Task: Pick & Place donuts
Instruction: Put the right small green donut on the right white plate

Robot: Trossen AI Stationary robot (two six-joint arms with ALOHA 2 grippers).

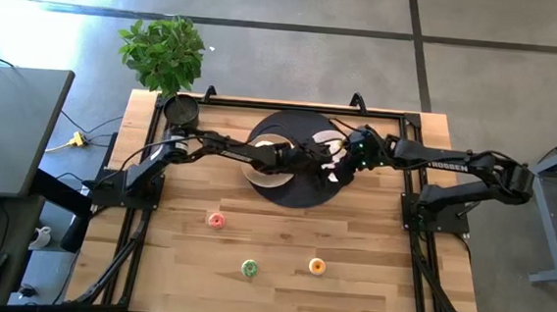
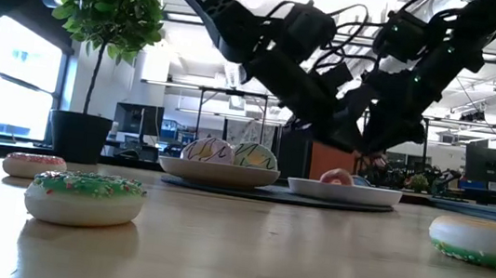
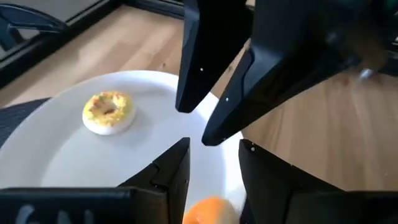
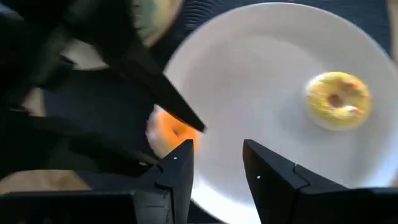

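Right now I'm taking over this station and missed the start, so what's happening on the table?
Both arms are bunched over the white plate on the dark round mat. The left gripper and right gripper both hang open above it, close together, holding nothing. A yellow donut and an orange donut lie on that plate. Three donuts wait on the bare wood: pink, green and another orange one.
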